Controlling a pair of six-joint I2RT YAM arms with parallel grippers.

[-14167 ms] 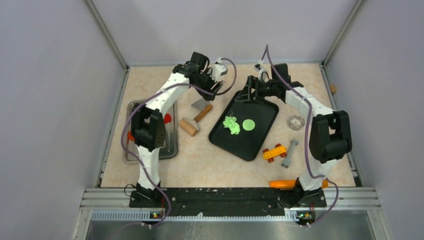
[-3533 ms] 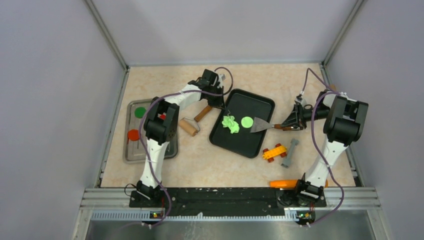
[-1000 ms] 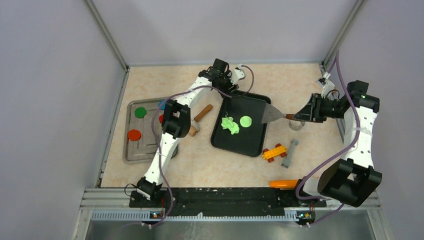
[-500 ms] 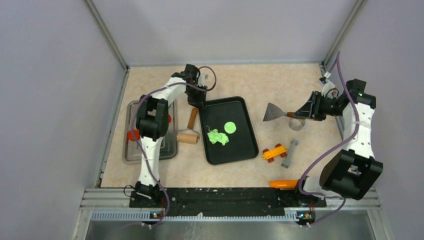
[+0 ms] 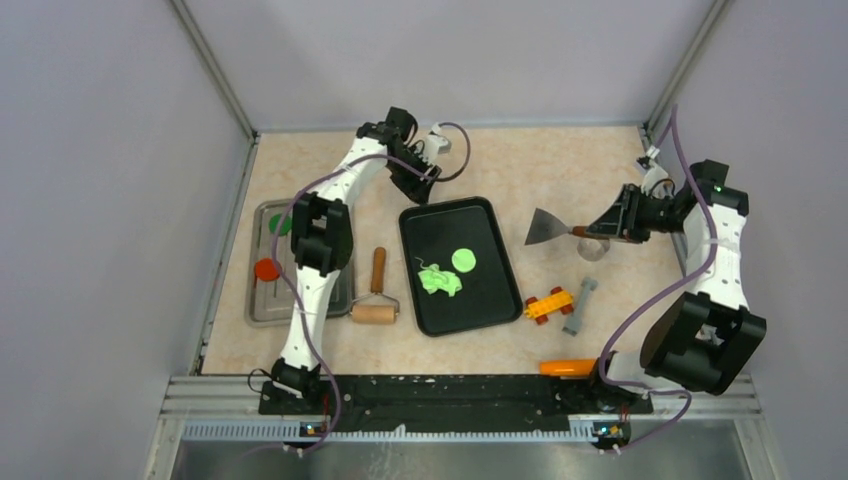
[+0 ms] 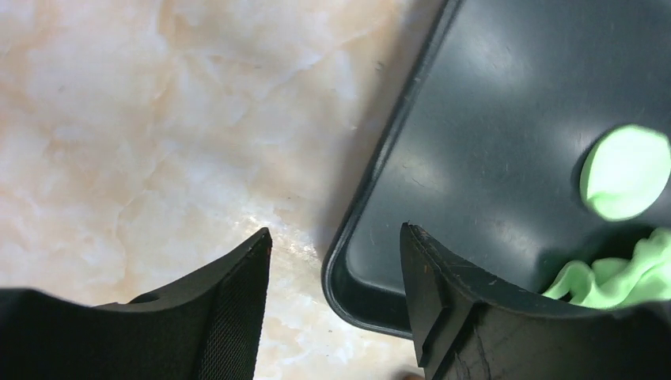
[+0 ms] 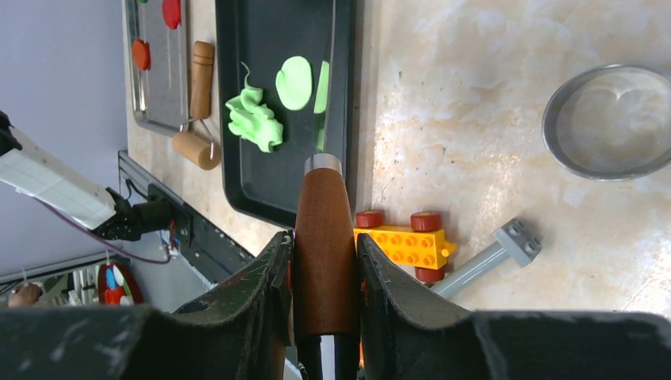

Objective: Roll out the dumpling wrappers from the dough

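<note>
A black tray [image 5: 500, 296] lies mid-table with a round lime-green dumpling wrapper [image 5: 464, 260] and a ragged scrap of green dough [image 5: 438, 281] beside it. My left gripper [image 5: 419, 187] hovers open over the tray's far-left corner. In the left wrist view that corner [image 6: 356, 269] sits between the spread jaws of the left gripper [image 6: 336, 241], untouched, with the wrapper [image 6: 625, 170] and dough [image 6: 617, 277] beyond. My right gripper [image 5: 612, 226] is shut on the wooden handle [image 7: 324, 222] of a scraper, its blade [image 5: 547, 227] held off the tray's right side.
A metal ring cutter [image 5: 594, 245] lies under the right gripper. A wooden roller [image 5: 375, 300] rests left of the tray. The steel tray [image 5: 262, 305] holds red [image 5: 265, 269] and green [image 5: 281, 222] discs. A yellow toy car [image 5: 548, 303], grey piece [image 5: 581, 305] and orange tool [image 5: 565, 368] lie near the front right.
The black tray was pulled left and turned, pushing the roller toward the near edge. My left gripper closed on the tray's corner, then opened and lifted off. The right gripper moved right with the scraper.
</note>
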